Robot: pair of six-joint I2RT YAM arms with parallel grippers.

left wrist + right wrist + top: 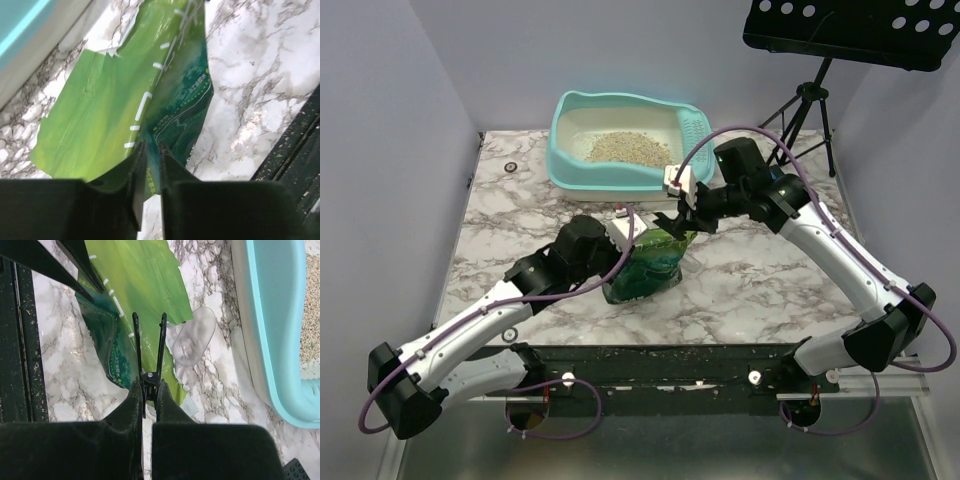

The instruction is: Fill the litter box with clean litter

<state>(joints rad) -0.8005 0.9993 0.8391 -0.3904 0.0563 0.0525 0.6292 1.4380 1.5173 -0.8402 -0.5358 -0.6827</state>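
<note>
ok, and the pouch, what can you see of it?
The pouch is glossy green film, yellow-green on one face, with dark teal print and a dashed white line. Its top edge is ragged, torn open. It stands creased on the marble table, in front of the litter box and apart from it. The left gripper is slightly open at the pouch. The scissors, held in the right gripper, have slightly parted blades at the open edge; contact is unclear. Its contents are not visible.

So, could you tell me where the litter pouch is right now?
In the top view the green pouch stands centrally, just in front of the litter box.
</note>
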